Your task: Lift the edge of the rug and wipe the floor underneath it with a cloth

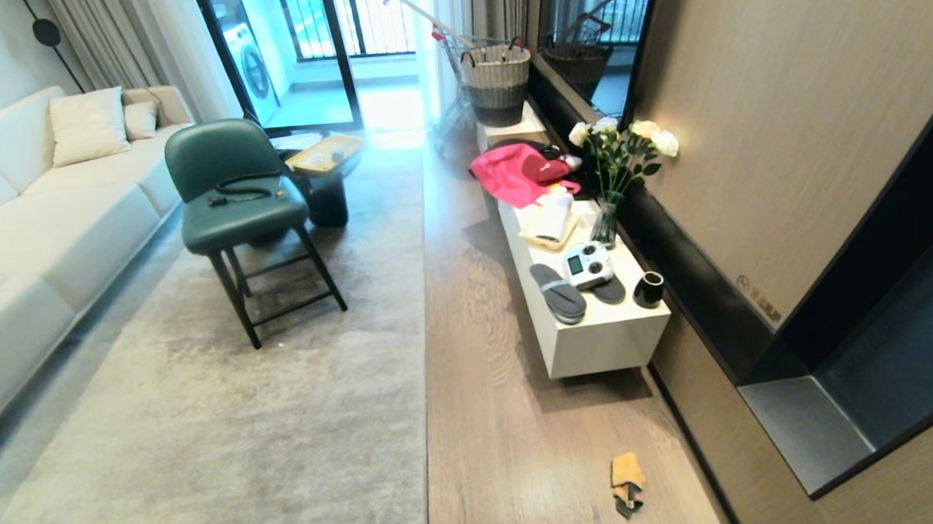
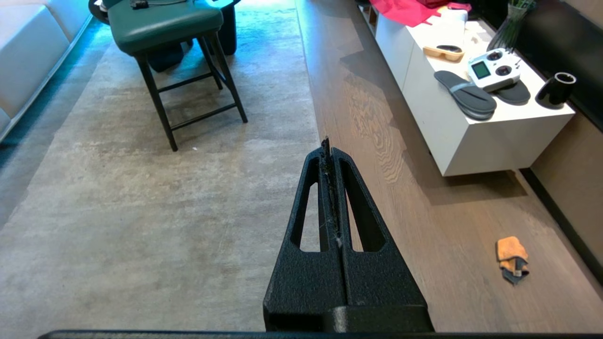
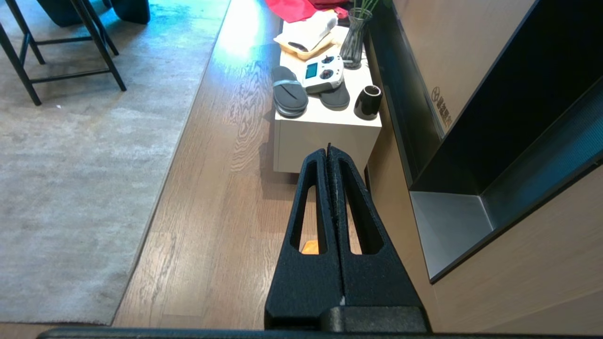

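My left hand [image 2: 330, 149] is clenched on nothing, its two black fingers pressed flat together, and it hangs in the air over the line where the rug meets the wood. My right hand [image 3: 328, 150] is clenched the same way and grasps nothing; it hangs above the floor [image 1: 511, 439] in front of the near end of the white tabletop [image 1: 605, 342]. Neither hand shows in my head view.

The rug edge [image 1: 425, 387] runs straight away from me, lying flat on the brown planks, with the grey-beige pile to its left and the bare strip of floor to its right. In my right wrist view the near corner of the rug [image 3: 110, 320] also lies flat.

The cloth [image 1: 626, 483] lies crumpled on the floor, well apart from the rug edge and near the dark base of the right-hand wall. It is orange-yellow with a dark grey part at its near end. In my right wrist view only a scrap of its orange shows through the slot in one finger.

On the tabletop rest a pair of grey slippers [image 1: 558, 292], a white remote controller [image 1: 587, 264], a black cup [image 1: 649, 289], a vase of white flowers [image 1: 615, 171] and a pink fabric [image 1: 514, 175]. A green chair [image 1: 231, 200] stands on the rug, beside a cream sofa [image 1: 38, 223].
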`<state>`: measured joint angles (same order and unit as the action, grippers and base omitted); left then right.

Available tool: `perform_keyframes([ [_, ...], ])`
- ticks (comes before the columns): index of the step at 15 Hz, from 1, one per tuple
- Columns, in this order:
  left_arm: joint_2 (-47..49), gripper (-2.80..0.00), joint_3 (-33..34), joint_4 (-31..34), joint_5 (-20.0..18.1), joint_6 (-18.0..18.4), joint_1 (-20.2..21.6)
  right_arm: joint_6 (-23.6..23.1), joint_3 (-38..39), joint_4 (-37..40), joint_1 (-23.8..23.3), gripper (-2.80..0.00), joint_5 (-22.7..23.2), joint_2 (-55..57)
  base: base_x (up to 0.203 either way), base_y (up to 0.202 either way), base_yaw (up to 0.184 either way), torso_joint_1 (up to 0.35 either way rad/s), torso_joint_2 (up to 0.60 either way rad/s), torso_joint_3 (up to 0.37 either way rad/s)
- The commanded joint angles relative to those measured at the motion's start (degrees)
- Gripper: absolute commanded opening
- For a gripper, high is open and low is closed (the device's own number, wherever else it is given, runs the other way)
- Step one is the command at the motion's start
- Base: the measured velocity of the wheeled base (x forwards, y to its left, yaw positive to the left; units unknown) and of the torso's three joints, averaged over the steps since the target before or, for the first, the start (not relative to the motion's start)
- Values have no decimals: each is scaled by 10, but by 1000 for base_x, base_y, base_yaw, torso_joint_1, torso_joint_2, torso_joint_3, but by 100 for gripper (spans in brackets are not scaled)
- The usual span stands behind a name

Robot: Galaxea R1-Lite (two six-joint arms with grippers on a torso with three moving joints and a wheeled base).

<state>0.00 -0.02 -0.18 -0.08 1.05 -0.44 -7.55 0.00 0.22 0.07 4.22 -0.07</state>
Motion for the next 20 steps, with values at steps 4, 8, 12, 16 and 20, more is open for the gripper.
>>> perform_keyframes([
  [4, 0, -280, 0, 0, 0, 0, 0, 1, 0, 0, 0, -280, 1, 1, 0, 0, 0, 0, 0, 0],
  [8, 0, -280, 0, 0, 0, 0, 0, 1, 0, 0, 0, -280, 1, 1, 0, 0, 0, 0, 0, 0],
  [12, 0, -280, -1, 0, 0, 0, 0, 0, 0, 0, 0, -280, 1, 1, 0, 0, 0, 0, 0, 0],
  [16, 0, -280, 0, 0, 0, 0, 0, 1, 0, 0, 0, -280, 1, 1, 0, 0, 0, 0, 0, 0],
  [20, 0, -280, -1, 0, 0, 0, 0, 1, 0, 0, 0, -280, 1, 1, 0, 0, 0, 0, 0, 0],
])
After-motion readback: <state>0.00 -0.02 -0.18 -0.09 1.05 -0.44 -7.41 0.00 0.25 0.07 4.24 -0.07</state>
